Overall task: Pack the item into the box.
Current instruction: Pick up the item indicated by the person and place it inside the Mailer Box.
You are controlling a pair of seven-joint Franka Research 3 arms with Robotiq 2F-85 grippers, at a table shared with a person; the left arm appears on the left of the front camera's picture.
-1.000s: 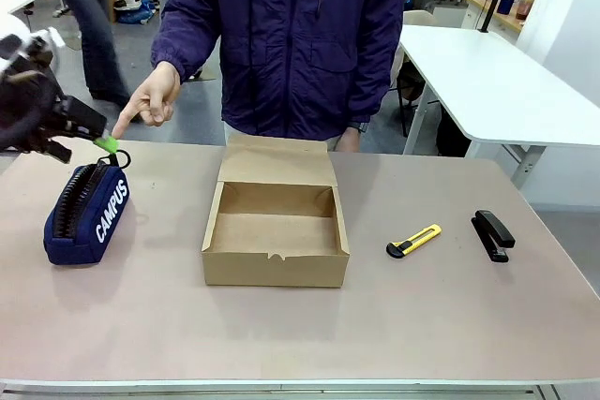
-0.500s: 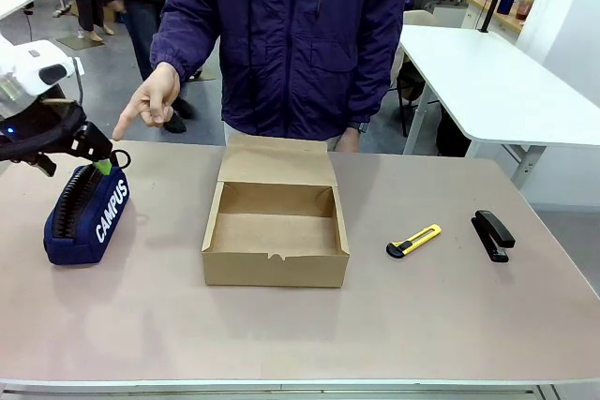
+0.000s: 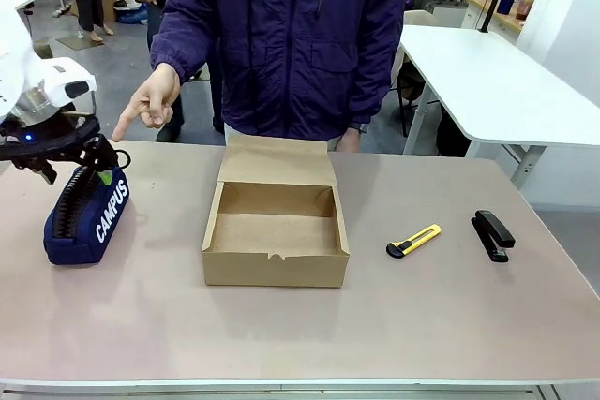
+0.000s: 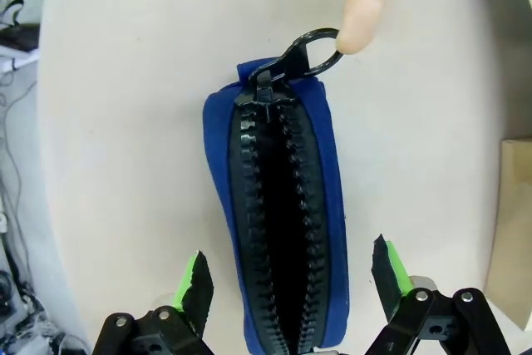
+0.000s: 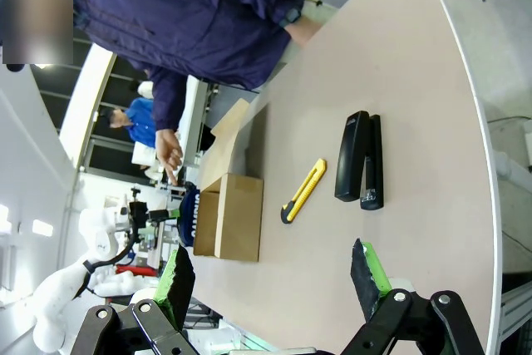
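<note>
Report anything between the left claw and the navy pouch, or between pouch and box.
Nothing visible does. The open left claw straddles the navy-blue fabric pouch; bare table separates it from the open brown cardboard box.

Your left gripper [image 4: 290, 276] straddles the soft navy-blue fabric zip pouch [image 4: 278, 205], jaws wide; a person's fingertip [image 4: 366, 2] points at its far black ring pull [image 4: 318, 49].

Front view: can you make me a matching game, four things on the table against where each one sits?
Things:
1. stapler
2. pouch
3. box
4. utility knife

Places:
A. middle, flap open
B. far right
C. between box and stapler
D. far left, zip facing up

Pairs: 1-B, 2-D, 3-A, 4-C
</note>
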